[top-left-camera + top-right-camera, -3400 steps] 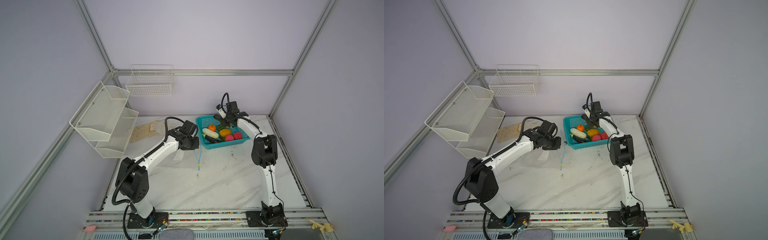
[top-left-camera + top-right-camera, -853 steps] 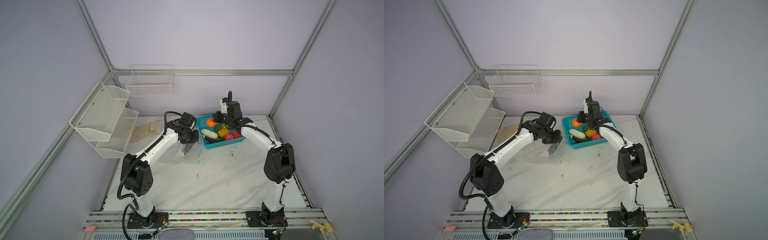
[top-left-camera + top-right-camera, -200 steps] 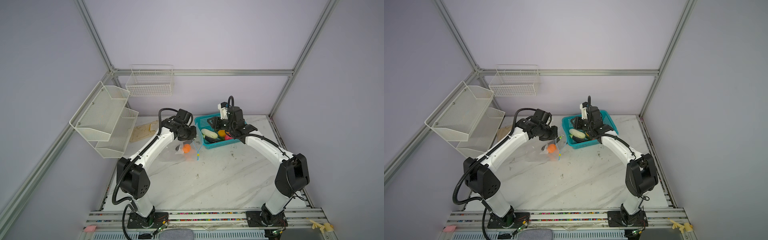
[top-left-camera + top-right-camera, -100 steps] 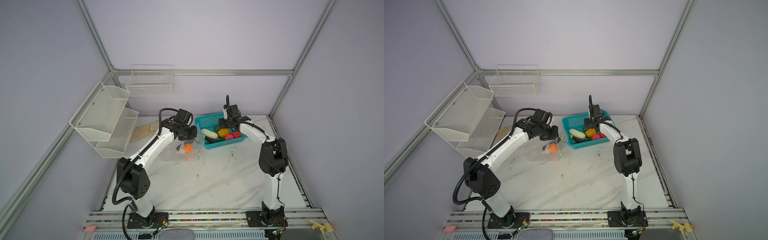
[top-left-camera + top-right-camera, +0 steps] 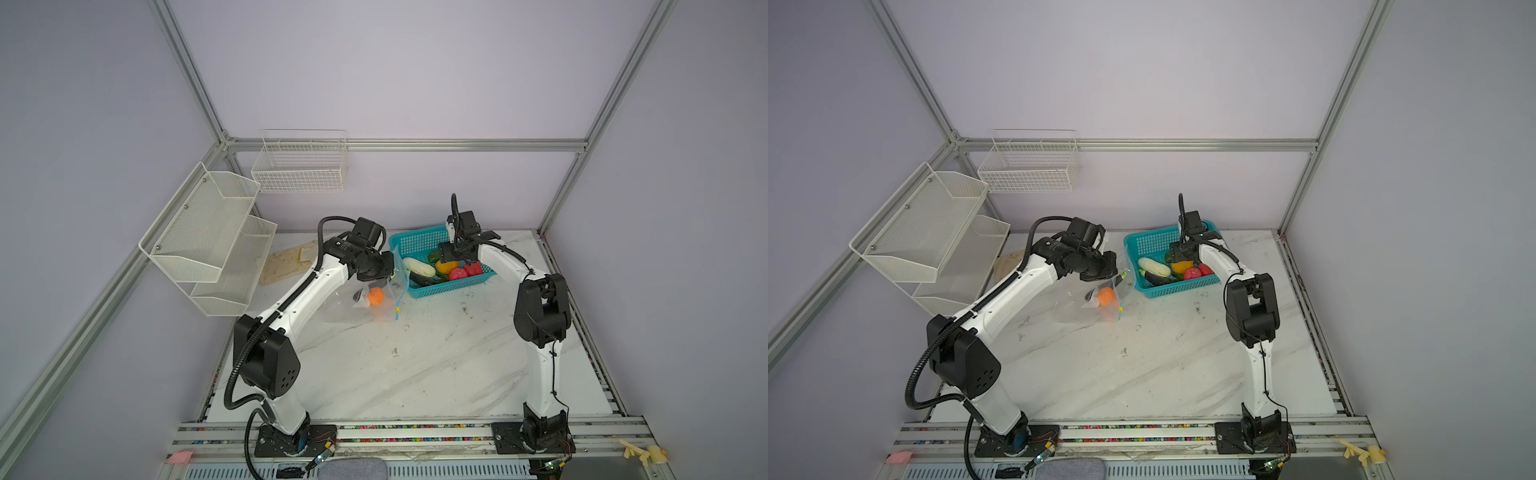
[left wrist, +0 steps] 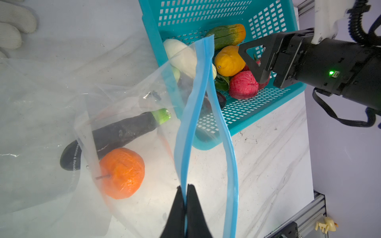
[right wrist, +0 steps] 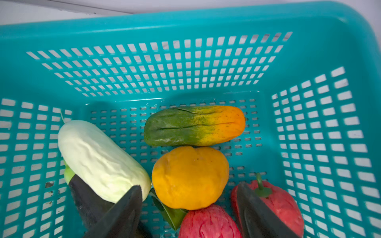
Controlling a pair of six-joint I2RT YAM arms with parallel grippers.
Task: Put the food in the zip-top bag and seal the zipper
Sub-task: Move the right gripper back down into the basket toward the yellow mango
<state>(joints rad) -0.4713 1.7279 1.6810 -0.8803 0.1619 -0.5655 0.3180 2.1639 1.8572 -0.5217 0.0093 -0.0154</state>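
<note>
Right tool (image 7: 188,186) is still over the teal basket (image 5: 417,245), as a second ago, but with the arm's elbow pulled in and the jaws spread wider. Orange (image 6: 121,173) it carried a few seconds back now sits in the zip-top bag (image 5: 345,309).

Worktop (image 5: 415,365): white marble, fills lower centre of both top views.
Zip-top bag: crumpled on the worktop, centre-left of frame, just left of the basket, mouth facing the basket.
Basket: upper centre of frame, at the back of the worktop.
Left tool (image 6: 186,190): jaws fully closed, pinching one lip of the zipper (image 6: 196,107) and holding it up. Other lip hangs apart, so the mouth is open. Raised lip crosses in front of the basket in the left wrist view; can't tell whether they touch.
Right tool: jaws wide apart, gripping nothing, fingers either side of the yellow-orange fruit (image 7: 189,164) inside the basket. Can't tell whether they touch it.
Food in bag: dark eggplant (image 6: 123,131) and the orange, side by side, touching.
Food in basket: white gourd (image 7: 99,156) lying over a second eggplant (image 7: 84,197); green-to-orange piece (image 7: 193,125) touching the yellow-orange fruit; pink-red piece (image 7: 208,222); red piece with green stem (image 7: 282,206), partly behind a finger.
Yellow slider tab (image 5: 397,309): lower end of the zipper in a top view.
</note>
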